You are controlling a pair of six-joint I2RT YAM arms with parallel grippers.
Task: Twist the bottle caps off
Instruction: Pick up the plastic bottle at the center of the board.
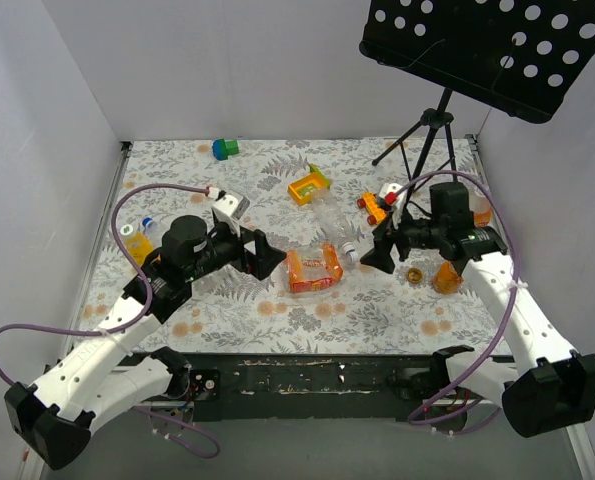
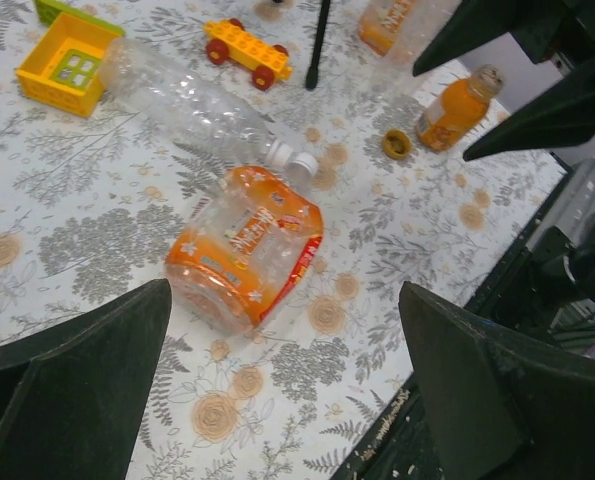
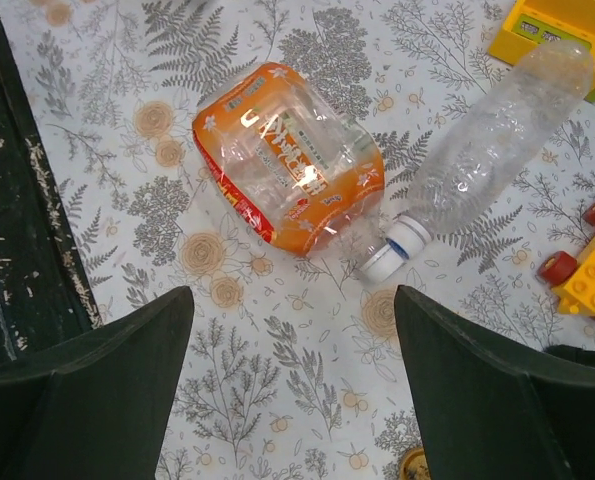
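Tool check: found the left tool [image 1: 262, 253] and the right tool [image 1: 381, 250] wide open, holding nothing. Saw the orange bottle [image 1: 314, 269] lying flat on the table [image 1: 377, 312] between them, with the clear bottle [image 1: 332, 222] and its white cap [image 3: 407, 237] right beside it. Might have rolled or spun if grabbed by one tool only.

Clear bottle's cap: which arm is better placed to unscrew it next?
Right, probably. The right gripper, open, sits close beside the cap, which points its way; the left gripper, also open, is beyond the orange bottle.
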